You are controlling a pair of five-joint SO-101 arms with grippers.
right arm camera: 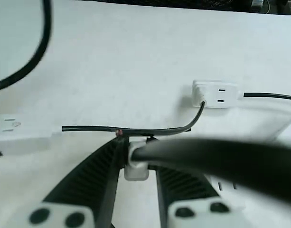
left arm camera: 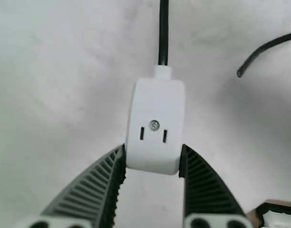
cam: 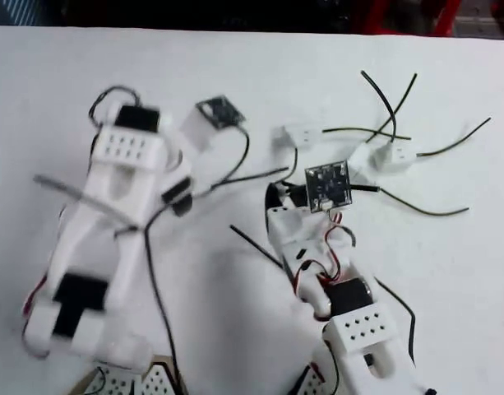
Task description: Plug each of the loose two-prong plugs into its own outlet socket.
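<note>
My left gripper (left arm camera: pixel 152 156) is shut on the sides of a white outlet socket (left arm camera: pixel 154 118). Its two slots face the camera and its black cord (left arm camera: pixel 163 33) runs away over the table. In the high view this gripper (cam: pixel 179 193) sits left of centre. My right gripper (right arm camera: pixel 137 156) is shut on a small white plug (right arm camera: pixel 136 168), whose thick black cord (right arm camera: pixel 207 152) comes toward the camera. In the high view it (cam: pixel 278 199) is near the table's middle. Beyond it lies a white socket (right arm camera: pixel 215 94) with a plug already in it.
Two loose white sockets (cam: pixel 297 134) (cam: pixel 391 155) lie at the back right, with several thin black cords (cam: pixel 432 210) spread around them. A loose cord end (left arm camera: pixel 264 50) lies near the left gripper. Perforated white pieces (cam: pixel 128 380) sit at the near edge of the white table (cam: pixel 235 329).
</note>
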